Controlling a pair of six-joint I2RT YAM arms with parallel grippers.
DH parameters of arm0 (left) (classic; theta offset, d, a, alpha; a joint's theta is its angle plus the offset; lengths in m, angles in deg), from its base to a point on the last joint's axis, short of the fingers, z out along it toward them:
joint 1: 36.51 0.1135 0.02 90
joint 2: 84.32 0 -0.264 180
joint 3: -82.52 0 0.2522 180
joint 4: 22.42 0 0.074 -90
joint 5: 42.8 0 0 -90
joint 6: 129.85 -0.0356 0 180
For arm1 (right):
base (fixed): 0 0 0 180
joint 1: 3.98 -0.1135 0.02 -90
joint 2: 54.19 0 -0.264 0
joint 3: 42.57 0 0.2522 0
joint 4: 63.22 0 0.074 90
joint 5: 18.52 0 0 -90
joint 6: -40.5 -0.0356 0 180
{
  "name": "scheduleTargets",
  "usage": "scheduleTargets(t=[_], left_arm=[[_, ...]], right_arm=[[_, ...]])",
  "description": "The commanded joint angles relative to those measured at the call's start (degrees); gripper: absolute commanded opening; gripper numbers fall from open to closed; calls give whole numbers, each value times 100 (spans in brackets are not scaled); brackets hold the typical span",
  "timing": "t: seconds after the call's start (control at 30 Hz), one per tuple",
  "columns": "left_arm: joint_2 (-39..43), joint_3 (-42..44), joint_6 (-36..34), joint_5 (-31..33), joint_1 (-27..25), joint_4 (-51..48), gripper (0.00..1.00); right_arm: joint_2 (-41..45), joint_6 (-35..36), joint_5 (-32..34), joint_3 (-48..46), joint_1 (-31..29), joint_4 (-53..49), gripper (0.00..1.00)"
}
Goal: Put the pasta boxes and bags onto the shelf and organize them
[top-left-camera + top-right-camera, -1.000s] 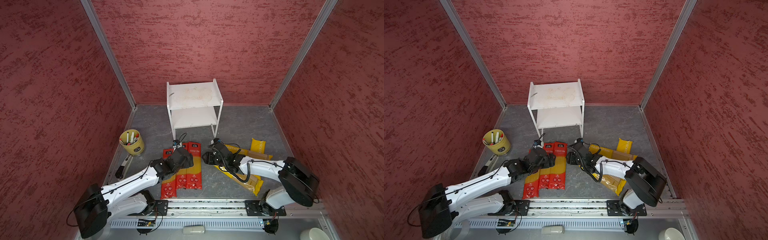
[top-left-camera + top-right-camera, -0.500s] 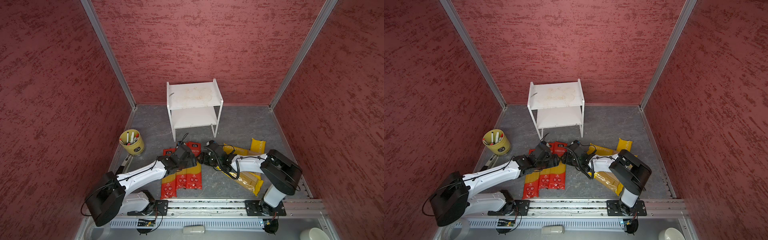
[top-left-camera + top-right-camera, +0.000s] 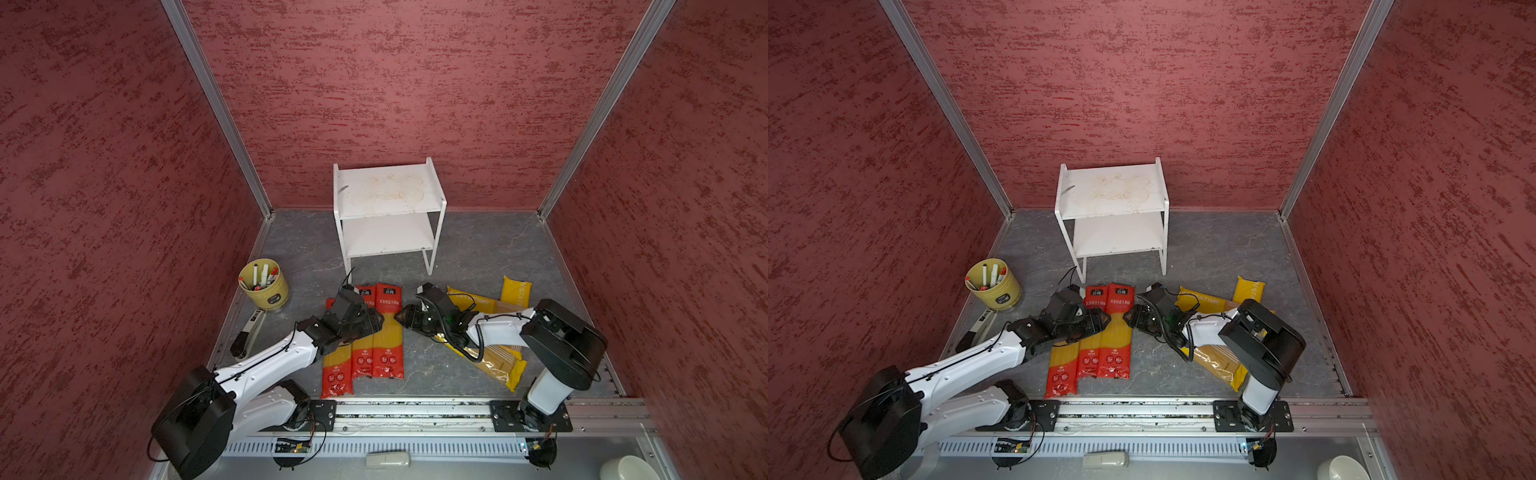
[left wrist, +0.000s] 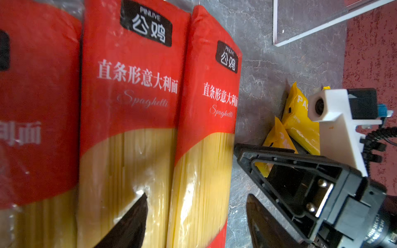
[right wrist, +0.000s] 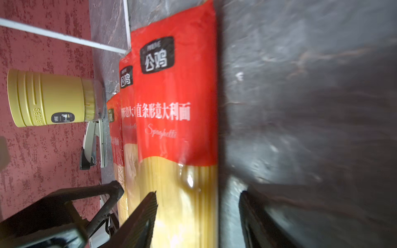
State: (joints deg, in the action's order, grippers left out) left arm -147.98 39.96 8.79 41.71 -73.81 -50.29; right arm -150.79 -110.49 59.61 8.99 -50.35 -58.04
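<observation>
On the grey table (image 3: 478,249), just in front of the white shelf (image 3: 374,208), three red spaghetti packs (image 3: 361,332) lie flat side by side with their long edges touching. The yellow packs (image 3: 494,361) lie in a loose heap beside them, partly under the right arm. No pack is on the shelf yet.

The left gripper (image 3: 374,322) and the right gripper (image 3: 400,320) meet nose to nose over the outer red pack (image 3: 388,328), the one next to the yellow heap. Both are at its clear middle. In the left wrist view the left gripper (image 4: 196,196) has its jaws apart. One finger is over the seam with the middle pack and the other is above bare table past the outer edge. In the right wrist view the right gripper (image 5: 197,193) is spread across the same pack. Neither is clamped, and I cannot tell whether any pad touches the film.

The pack probably handles as a stiff, fairly heavy bar, since dry strands run its full length. They are brittle, though, and the glossy film looks slippery. The best hold is likely across the narrow width at the middle, where the weight balances. A grip near one end would let the far end droop and could snap the strands. The inner finger has almost no gap to enter, so it may pinch the neighbour's film or drag that pack along. A firm, square squeeze seems wiser than a light one.
</observation>
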Motion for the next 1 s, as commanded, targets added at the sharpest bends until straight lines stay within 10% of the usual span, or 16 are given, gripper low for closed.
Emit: scheduleTargets(t=[0.0, 0.43, 0.97], left_arm=[[-141, -11, 91, -160, -56, 149, 71], [-339, 168, 383, 49, -462, 498, 68], [300, 300, 437, -128, -344, 618, 43]], right_arm=[[102, -163, -56, -164, 49, -231, 64], [-453, -750, -620, -369, 56, 1188, 52], [-238, -882, -575, -588, 41, 2006, 14]])
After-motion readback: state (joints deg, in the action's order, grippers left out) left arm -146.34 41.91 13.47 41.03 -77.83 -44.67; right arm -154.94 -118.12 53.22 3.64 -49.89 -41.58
